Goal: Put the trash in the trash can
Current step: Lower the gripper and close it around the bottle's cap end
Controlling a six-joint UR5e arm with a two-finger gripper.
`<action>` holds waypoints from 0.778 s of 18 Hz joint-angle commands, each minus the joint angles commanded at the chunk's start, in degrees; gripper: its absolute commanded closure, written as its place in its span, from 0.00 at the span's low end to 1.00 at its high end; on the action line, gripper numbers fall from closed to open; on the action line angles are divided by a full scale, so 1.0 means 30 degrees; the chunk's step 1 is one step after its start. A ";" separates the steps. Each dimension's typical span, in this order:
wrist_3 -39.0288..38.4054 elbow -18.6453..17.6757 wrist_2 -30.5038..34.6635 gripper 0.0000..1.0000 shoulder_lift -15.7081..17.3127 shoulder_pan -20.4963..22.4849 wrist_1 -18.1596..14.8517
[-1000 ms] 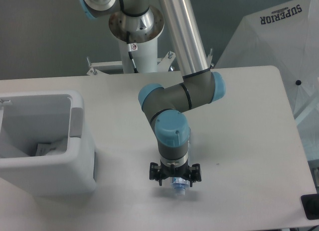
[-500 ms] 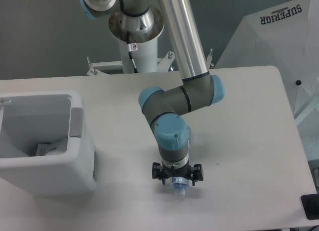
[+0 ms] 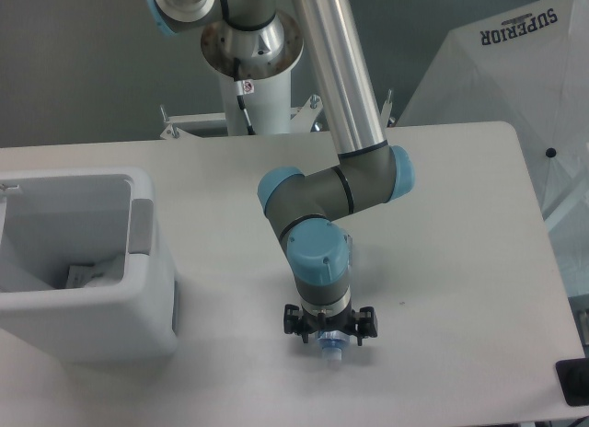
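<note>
The trash can (image 3: 138, 303) is a white boxy bin with a grey panel, standing at the left of the table. A small clear bag with white labels (image 3: 92, 274) lies inside it. The slim clear bottle (image 3: 329, 350) lies on the table near the front edge; only its bluish cap end shows below the wrist. My gripper (image 3: 329, 337) points straight down over the bottle, low to the table. Its black knuckles are spread wide to both sides, so it stands open astride the bottle. The fingertips show on both sides of the bottle.
The arm's base column (image 3: 253, 86) rises behind the table's far edge. A white folded panel marked SUPERIOR (image 3: 515, 68) stands off the right side. A dark object (image 3: 575, 383) sits at the front right corner.
The gripper has shifted slightly right and sunk lower over the bottle, covering more of it. The bottle and the bin have not moved.
</note>
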 joint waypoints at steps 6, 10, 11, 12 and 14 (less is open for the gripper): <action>0.0146 -0.0117 0.0117 0.04 0.0000 0.0029 0.0029; 0.0205 -0.0117 0.0146 0.08 0.0029 0.0029 0.0000; 0.0176 -0.0146 0.0117 0.11 0.0030 0.0029 0.0029; 0.0205 -0.0147 0.0117 0.13 0.0059 0.0029 0.0029; 0.0205 -0.0176 0.0117 0.18 0.0117 0.0029 0.0029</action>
